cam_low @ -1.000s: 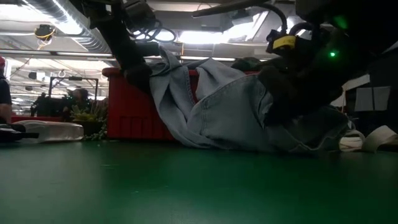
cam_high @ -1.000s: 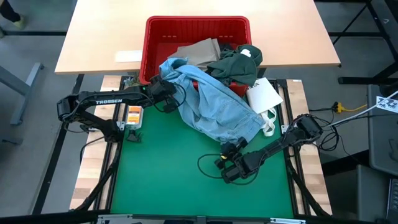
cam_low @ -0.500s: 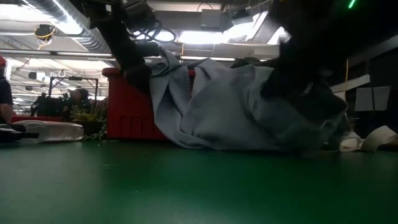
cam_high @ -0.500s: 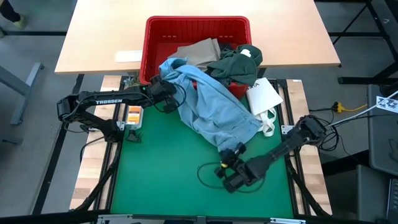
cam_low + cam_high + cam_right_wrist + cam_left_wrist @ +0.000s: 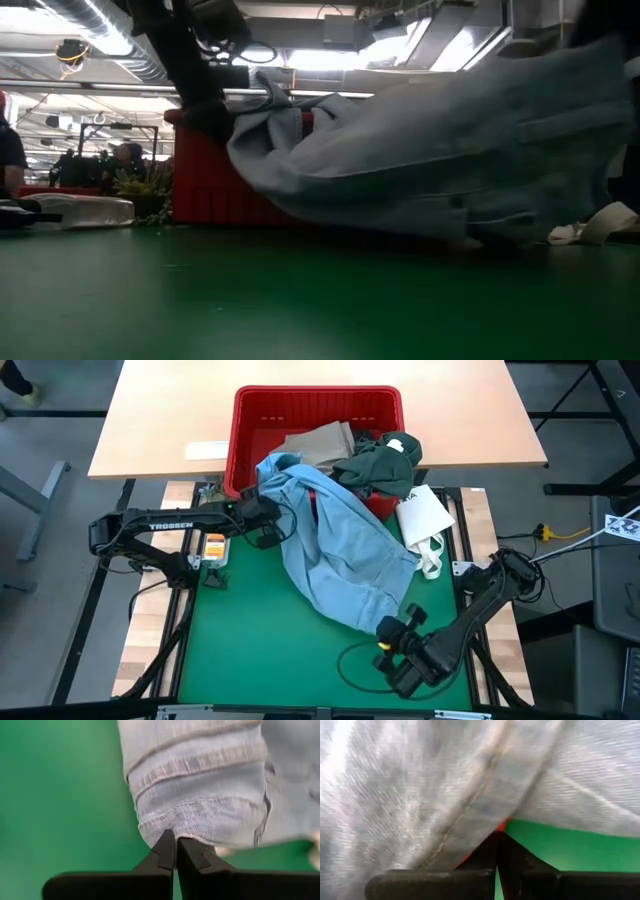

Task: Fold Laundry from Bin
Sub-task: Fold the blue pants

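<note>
Green mat (image 5: 250, 650) underneath; light blue denim garment (image 5: 340, 550) draped from red slotted plastic bin (image 5: 250, 420). My right claw (image 5: 388, 631) clenched on hem, left claw (image 5: 268, 512) clenched near bin. Pull level, slow, avoid snagging rim.

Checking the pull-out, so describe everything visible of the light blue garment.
The light blue garment looks like pale denim with stitched seams and a hemmed cuff. It stretches from the red bin across the green mat, rumpled. The left gripper pinches it by the bin, the right gripper its cuff.
</note>
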### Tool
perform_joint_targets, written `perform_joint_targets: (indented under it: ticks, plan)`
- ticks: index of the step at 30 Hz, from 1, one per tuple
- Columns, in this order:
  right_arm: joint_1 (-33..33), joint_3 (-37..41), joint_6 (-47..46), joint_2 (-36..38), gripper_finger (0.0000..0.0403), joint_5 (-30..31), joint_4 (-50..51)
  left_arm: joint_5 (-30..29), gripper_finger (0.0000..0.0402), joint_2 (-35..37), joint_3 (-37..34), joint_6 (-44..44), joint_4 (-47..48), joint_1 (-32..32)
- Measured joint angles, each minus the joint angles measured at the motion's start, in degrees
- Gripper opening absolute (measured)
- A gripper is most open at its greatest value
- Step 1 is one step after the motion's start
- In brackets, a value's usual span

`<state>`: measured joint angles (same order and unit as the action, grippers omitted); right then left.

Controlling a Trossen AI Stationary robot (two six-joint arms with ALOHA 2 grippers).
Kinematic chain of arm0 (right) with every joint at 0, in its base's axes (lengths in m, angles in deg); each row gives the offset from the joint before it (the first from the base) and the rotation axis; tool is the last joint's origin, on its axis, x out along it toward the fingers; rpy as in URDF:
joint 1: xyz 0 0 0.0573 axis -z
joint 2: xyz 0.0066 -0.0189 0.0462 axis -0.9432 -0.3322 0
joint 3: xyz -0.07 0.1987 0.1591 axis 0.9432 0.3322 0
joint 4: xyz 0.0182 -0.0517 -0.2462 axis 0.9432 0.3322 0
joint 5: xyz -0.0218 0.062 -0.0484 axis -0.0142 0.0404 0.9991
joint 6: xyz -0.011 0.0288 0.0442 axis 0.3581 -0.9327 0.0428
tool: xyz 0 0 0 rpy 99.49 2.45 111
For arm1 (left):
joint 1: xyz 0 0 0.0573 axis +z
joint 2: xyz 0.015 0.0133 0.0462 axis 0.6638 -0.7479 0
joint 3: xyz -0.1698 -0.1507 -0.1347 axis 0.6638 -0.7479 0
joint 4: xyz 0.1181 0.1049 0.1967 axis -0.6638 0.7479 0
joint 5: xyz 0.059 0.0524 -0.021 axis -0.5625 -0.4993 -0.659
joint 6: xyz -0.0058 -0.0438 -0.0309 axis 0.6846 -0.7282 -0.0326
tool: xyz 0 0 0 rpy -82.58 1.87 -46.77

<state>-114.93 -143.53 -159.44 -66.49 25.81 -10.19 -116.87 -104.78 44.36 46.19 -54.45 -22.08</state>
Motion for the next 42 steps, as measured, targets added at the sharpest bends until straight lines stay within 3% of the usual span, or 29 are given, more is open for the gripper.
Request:
perform_joint_targets:
  ticks: [6, 13, 20, 23, 29, 34, 42]
  plan:
    - [0.0, 0.0, -2.1, 0.0, 0.0004, -11.9, 3.7, 0.3, 0.0002, 4.0, 0.0, -0.2, 6.4, -5.0]
    - [0.1, 0.0, -2.0, 0.0, 0.0005, -12.0, 4.6, 1.2, 0.0002, 6.8, 0.0, -1.7, 8.8, -11.5]
    - [0.1, 0.0, -1.9, -0.1, 0.0005, -12.0, 4.6, 18.6, 0.0004, 6.5, 0.0, 0.1, 8.9, -16.6]
    - [0.1, 0.0, -1.9, -0.1, 0.0005, -12.0, 4.6, 21.4, 0.0019, 6.5, 0.0, 2.2, 9.2, -18.7]
    - [0.1, 0.0, -1.8, -0.1, 0.0005, -11.5, 4.6, 16.0, 0.0087, 6.5, 0.0, 5.4, 9.3, -20.7]
    - [0.1, 0.0, -1.8, -0.1, 0.0005, -11.5, 4.7, 9.8, 0.0145, 6.5, 0.0, 15.1, 8.5, -20.8]
    - [0.1, 0.0, -1.8, -0.3, 0.0005, -10.9, 4.8, 0.1, 0.0174, 6.5, 0.0, 30.4, 3.6, -20.0]
